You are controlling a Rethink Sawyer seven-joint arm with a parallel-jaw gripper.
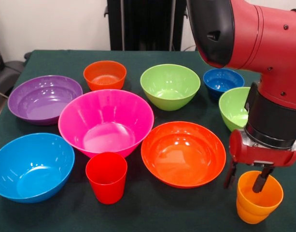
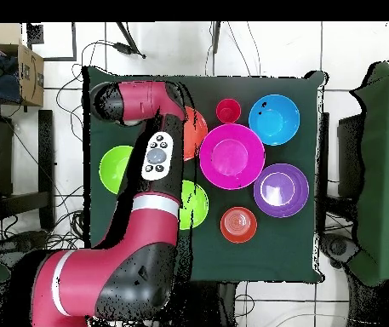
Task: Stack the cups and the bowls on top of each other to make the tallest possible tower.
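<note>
My gripper (image 1: 245, 180) is at the table's front right, just above the orange cup (image 1: 259, 203). It is open, with one finger outside the cup's left wall and the other inside the cup. The red cup (image 1: 106, 178) stands upright left of it, in front of the large pink bowl (image 1: 105, 121). The large orange-red bowl (image 1: 183, 153) lies between the two cups. Every cup and bowl stands singly; no tower shows. In the overhead view the arm (image 2: 159, 153) hides the gripper and the orange cup.
Other bowls stand around: light blue (image 1: 32, 166), purple (image 1: 44, 99), small orange-red (image 1: 105, 75), lime green (image 1: 170, 86), small blue (image 1: 223, 81) and a second lime green (image 1: 233, 108) behind my wrist. The table has a dark green cloth (image 1: 152, 212).
</note>
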